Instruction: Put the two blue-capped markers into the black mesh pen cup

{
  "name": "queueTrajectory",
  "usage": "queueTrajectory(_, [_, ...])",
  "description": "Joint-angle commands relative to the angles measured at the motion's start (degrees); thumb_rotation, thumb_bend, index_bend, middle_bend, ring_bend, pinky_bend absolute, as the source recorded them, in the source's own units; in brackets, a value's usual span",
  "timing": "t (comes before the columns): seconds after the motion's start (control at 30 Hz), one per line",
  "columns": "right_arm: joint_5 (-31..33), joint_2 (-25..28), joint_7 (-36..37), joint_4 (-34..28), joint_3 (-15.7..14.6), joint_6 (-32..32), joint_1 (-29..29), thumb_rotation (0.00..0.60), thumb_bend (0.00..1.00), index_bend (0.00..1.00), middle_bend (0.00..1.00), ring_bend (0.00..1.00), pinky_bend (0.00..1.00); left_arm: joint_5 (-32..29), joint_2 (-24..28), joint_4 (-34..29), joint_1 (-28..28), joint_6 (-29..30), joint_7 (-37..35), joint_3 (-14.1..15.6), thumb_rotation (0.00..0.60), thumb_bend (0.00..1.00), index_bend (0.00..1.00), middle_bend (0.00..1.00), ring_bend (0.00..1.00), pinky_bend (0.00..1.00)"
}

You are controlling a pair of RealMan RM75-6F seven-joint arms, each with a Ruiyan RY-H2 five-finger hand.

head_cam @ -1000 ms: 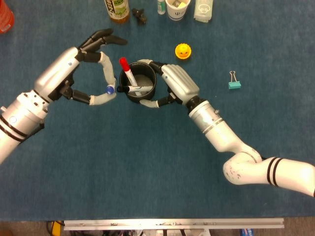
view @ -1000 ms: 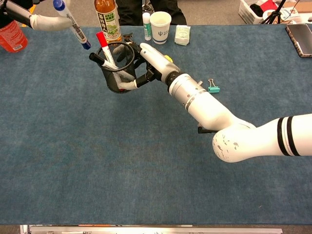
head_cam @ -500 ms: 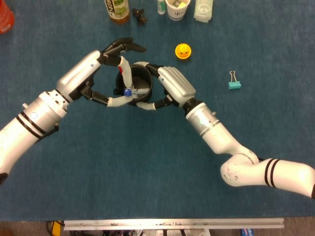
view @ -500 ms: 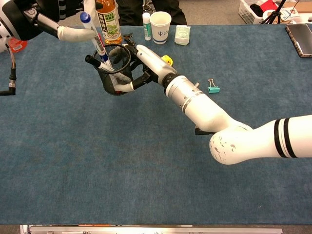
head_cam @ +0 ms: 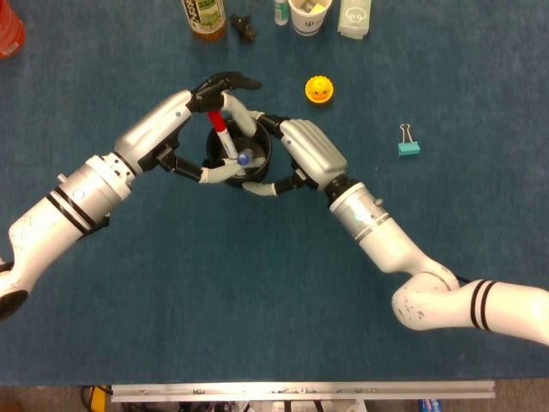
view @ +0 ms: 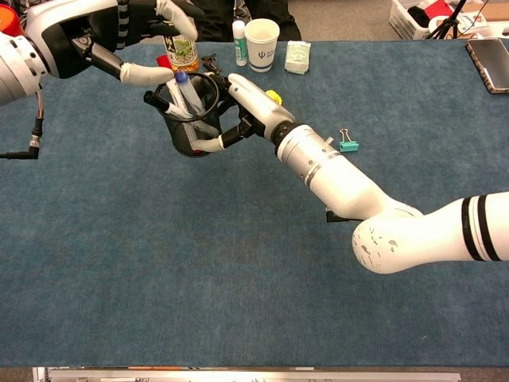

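The black mesh pen cup (view: 191, 127) is held up above the blue table (view: 238, 270) near its far edge, toward the table's eleven o'clock in the chest view. A blue-capped marker (view: 184, 89) stands in it, cap up, with its lower part inside the rim; the head view shows its blue cap (head_cam: 244, 158) over the cup's mouth. A red-capped marker (head_cam: 222, 130) leans in the cup too, and a black-ended pen (view: 163, 103) pokes out over the rim at nine o'clock. The left hand (head_cam: 199, 120) arches over the cup from ten o'clock, thumb and one finger opening around the blue-capped marker's upper end, though actual contact cannot be told; its other fingers are spread past the far rim. The right hand (view: 242, 107) grips the cup from three o'clock, fingers curled round the mesh wall and thumb low on the near side. Past the cup at twelve o'clock stands a tea bottle (view: 180, 48) whose green label cannot be read. Beside it at one o'clock are a small black clip (head_cam: 244, 28), a slim white tube (view: 239, 41), a white paper cup (view: 262, 44) with a dark printed mark, and a pale packet (view: 297, 56). A yellow smiley-face toy (head_cam: 319, 89) sits at two o'clock of the cup, and a teal binder clip (head_cam: 408, 142) lies well apart at three o'clock.
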Motion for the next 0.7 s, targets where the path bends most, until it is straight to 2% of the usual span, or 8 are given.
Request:
queueTrajectory(0.03, [-0.2,0.6,0.0,-0.6,-0.4,0.2,-0.5,0.6,0.45,0.43,0.42,0.34,0.31,-0.2,0.2,-0.1,0.0,-0.2,0.5,0.1,0.6,0.27,0.13,0.04,0.0,0.04])
queueTrajectory(0.23, [-1.3,4.3,0.3,-3.9,-2.2,1.0,-2.6,0.6,0.45,0.43,0.42,0.34,0.31,1.5,1.4,0.1,0.7,1.1,3.0,0.5,0.6,0.27,0.11,0.04,0.0,0.04])
queueTrajectory(0.4, [-3.0,10.1,1.2,-8.5,-4.6,2.7,-5.7,0.6,0.45,0.43,0.41,0.34,0.31,3.7,2.8,0.0,1.6,2.7,6.1,1.7,0.6,0.27,0.11,0.04,0.0,0.04])
queueTrajectory(0.53, [-4.2,14.8,3.1,-12.0,-6.7,3.9,-8.4,0.6,0.45,0.43,0.41,0.34,0.31,5.7,3.1,0.9,2.6,4.4,10.9,2.7,0.6,0.27,0.11,0.04,0.0,0.04])
queueTrajectory(0.7, [-5.4,18.1,4.6,-13.5,-8.7,5.6,-10.9,0.6,0.45,0.43,0.41,0.34,0.31,7.6,2.5,2.1,3.9,6.6,17.1,3.7,0.6,0.27,0.11,0.04,0.0,0.04])
